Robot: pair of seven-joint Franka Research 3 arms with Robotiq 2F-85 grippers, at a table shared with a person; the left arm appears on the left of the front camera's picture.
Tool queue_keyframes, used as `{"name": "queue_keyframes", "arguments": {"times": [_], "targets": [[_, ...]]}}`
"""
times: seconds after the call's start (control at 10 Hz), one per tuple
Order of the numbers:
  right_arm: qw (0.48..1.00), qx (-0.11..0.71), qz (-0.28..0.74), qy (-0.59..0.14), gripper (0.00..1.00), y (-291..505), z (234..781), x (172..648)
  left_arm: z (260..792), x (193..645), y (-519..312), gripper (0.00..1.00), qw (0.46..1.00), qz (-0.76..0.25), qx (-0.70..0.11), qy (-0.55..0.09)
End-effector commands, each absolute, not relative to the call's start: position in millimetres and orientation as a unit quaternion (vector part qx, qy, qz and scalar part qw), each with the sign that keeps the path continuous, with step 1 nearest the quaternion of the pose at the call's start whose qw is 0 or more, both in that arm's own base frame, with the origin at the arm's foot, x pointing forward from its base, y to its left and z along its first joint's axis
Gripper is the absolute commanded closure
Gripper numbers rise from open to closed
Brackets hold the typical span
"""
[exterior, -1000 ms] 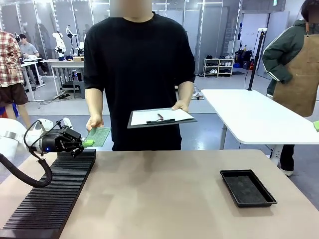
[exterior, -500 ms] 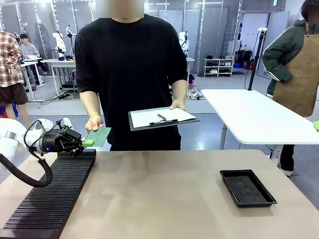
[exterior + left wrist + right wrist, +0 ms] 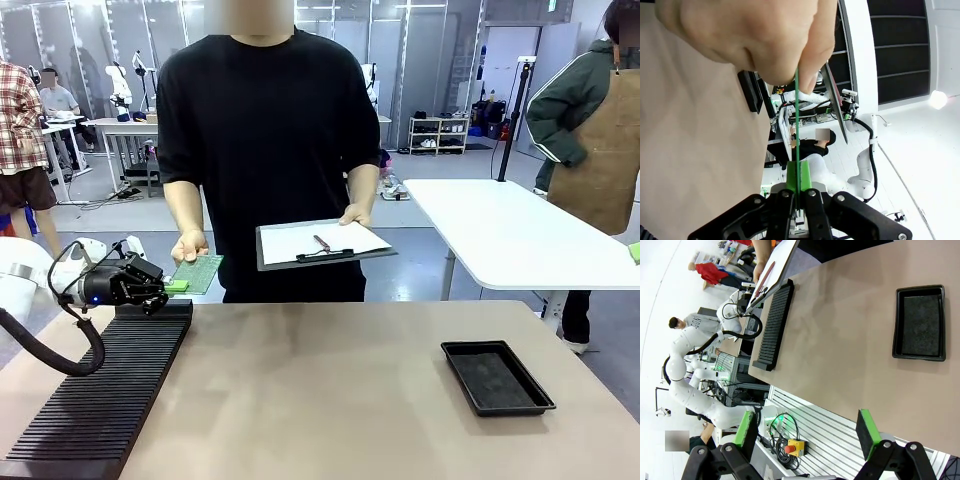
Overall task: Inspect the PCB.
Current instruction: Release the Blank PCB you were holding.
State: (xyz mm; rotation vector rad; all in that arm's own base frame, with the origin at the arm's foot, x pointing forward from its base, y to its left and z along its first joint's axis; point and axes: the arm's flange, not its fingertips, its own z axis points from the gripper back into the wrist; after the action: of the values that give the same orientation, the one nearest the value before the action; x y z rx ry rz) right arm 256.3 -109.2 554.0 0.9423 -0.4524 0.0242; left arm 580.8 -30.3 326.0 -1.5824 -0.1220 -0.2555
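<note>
The PCB (image 3: 200, 272) is a thin green board held out flat past the table's far left edge. The person's hand (image 3: 189, 245) grips its far side, and my left gripper (image 3: 176, 287) is shut on its near edge. In the left wrist view the PCB (image 3: 796, 130) stands edge-on as a thin green line, pinched between the green pads of my left gripper (image 3: 798, 172), with the person's hand (image 3: 750, 35) clamped on its far end. My right gripper (image 3: 806, 415) hangs open, high above the table's near side, with nothing in it.
The person's other hand holds a clipboard (image 3: 320, 242) with white paper and a pen. A long black slotted rack (image 3: 110, 390) lies along the table's left side. A shallow black tray (image 3: 497, 377) sits at the right. A white table (image 3: 520, 240) stands beyond.
The person swayed slightly and the clipboard shifted a little. The PCB, the hand on it and my left gripper have stayed put.
</note>
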Motion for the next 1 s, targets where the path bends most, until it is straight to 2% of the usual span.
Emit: {"name": "queue_keyframes", "arguments": {"times": [0.0, 0.1, 0.2, 0.3, 0.4, 0.5, 0.6, 0.8, 0.9], "targets": [[0.864, 0.452, 0.017, -0.221, 0.0, -109, 555, 257, 326, 581, -30, 0.66, 0.694, -0.114, -0.709, -0.055], [0.864, 0.452, 0.017, -0.221, 0.0, -109, 555, 257, 329, 579, -26, 0.69, 0.687, -0.126, -0.715, -0.044], [0.864, 0.452, 0.017, -0.221, 0.0, -109, 555, 257, 330, 577, -22, 0.39, 0.691, -0.127, -0.71, -0.044], [0.864, 0.452, 0.017, -0.221, 0.0, -109, 555, 257, 330, 577, -19, 0.43, 0.69, -0.128, -0.712, -0.036], [0.864, 0.452, 0.017, -0.221, 0.0, -109, 555, 257, 332, 577, -17, 0.14, 0.688, -0.13, -0.713, -0.033], [0.864, 0.452, 0.017, -0.221, 0.0, -109, 555, 257, 335, 577, -16, 0.18, 0.69, -0.13, -0.711, -0.037], [0.864, 0.452, 0.017, -0.221, 0.0, -109, 555, 257, 337, 577, -13, 0.0, 0.692, -0.13, -0.709, -0.036], [0.864, 0.452, 0.017, -0.221, 0.0, -109, 555, 257, 340, 577, -11, 0.0, 0.693, -0.128, -0.709, -0.028], [0.864, 0.452, 0.017, -0.221, 0.0, -109, 555, 257, 342, 576, -11, 0.1, 0.694, -0.13, -0.708, -0.029]]}}
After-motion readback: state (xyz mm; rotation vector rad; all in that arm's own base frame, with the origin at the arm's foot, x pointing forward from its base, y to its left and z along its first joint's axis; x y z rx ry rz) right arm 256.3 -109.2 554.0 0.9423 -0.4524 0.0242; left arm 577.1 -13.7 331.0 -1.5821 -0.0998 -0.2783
